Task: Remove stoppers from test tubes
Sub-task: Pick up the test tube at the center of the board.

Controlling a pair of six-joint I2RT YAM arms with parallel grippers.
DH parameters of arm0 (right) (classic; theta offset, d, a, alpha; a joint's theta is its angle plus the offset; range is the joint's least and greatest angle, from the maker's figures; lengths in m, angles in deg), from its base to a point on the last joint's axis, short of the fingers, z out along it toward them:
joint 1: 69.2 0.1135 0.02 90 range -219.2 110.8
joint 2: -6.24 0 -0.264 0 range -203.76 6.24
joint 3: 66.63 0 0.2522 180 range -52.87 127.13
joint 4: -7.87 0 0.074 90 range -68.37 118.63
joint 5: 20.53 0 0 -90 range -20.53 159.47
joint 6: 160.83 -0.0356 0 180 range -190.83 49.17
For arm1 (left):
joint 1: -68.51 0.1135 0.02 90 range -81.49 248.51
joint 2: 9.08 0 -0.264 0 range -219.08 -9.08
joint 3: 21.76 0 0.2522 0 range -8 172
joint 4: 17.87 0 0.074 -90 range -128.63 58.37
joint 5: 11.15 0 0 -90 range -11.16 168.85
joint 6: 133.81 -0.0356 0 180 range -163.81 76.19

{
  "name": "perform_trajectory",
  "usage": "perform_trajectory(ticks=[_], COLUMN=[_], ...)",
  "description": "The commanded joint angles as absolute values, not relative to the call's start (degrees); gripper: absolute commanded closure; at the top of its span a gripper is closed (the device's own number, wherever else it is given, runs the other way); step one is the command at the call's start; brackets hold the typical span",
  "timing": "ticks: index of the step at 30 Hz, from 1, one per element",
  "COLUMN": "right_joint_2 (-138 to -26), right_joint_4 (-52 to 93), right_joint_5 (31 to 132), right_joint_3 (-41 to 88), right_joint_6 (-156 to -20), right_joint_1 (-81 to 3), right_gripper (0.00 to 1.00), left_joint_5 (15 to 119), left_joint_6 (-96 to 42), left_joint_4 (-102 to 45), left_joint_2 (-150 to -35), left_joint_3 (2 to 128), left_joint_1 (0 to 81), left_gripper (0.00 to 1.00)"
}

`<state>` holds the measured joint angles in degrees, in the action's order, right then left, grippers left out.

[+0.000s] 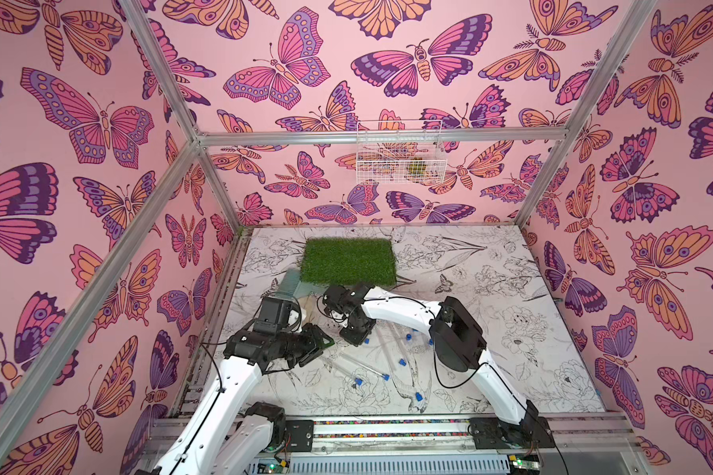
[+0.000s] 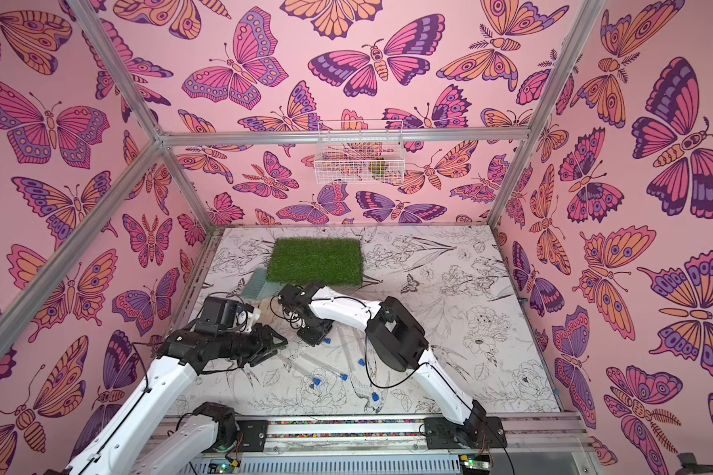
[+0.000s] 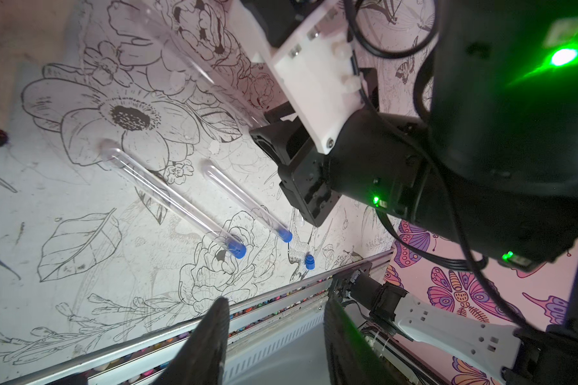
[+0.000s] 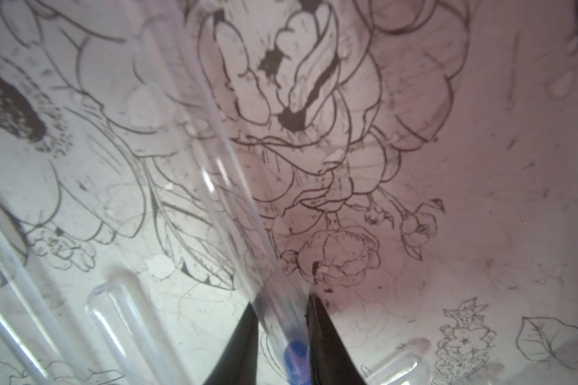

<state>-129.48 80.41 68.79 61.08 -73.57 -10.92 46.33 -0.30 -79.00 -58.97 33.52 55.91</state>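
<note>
Little is done yet, as I read it. At the lower edge of the left wrist view the left gripper [image 3: 276, 308] stands part open, nothing between its fingers, above the table [image 3: 47, 233]. At the bottom centre of the right wrist view the right gripper [image 4: 281, 305] is closed narrow on a tube [image 4: 227, 160] at its capped end; the blue stopper [image 4: 296, 351] is not yet out and sits low in the frame between the fingers. Whether that tube is off the table I cannot tell. In the middle of the left wrist view two more tubes [image 3: 171, 196] lie side by side, a little apart, each plugged. Just right of them a loose stopper [image 3: 309, 261] lies alone on the table, so at least one tube looks finished. Further right in a top view more stoppers [image 1: 408, 336] show as blue dots, too small to say whether loose or seated. So most of the pulling is probably left. Around the work, from the left: a pale ribbed piece [image 1: 290, 283] touching the mat's corner, the green mat [image 1: 348, 261] at the upper middle of the table, and a wire basket [image 1: 400, 152] on the back wall, well apart. The right arm [image 1: 457, 333] hangs over the right-hand stoppers and may hinder reaching them. The two grippers stand near each other, so room looks tight.
</note>
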Motion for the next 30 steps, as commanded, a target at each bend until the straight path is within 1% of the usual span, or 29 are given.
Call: perform_trajectory(ticks=[1,7,14,21,30], right_joint_2=[-130.64,-128.67,-125.71,-119.59,-109.48], right_joint_4=[79.3,77.97,76.43,72.62,64.99], right_joint_5=[68.49,68.75,70.01,74.63,82.74], right_joint_3=[60.63,58.69,56.41,50.99,38.92], right_joint_6=[-74.16,-74.3,-76.46,-80.84,-87.61], right_joint_1=[-9.75,-9.52,-9.84,-11.49,-13.85], right_gripper=[0.77,0.82,0.83,0.84,0.84], left_joint_5=[46.8,46.81,46.71,47.18,45.78], left_joint_6=[-1.4,-0.75,0.22,0.4,1.02], left_joint_4=[-80.49,-80.52,-80.39,-79.79,-76.26], left_joint_2=[-58.2,-57.18,-56.34,-56.1,-58.31], left_joint_3=[32.8,32.31,32.16,32.31,32.52], left_joint_1=[56.52,56.73,57.16,57.35,57.37], left_gripper=[0.51,0.51,0.5,0.5,0.5])
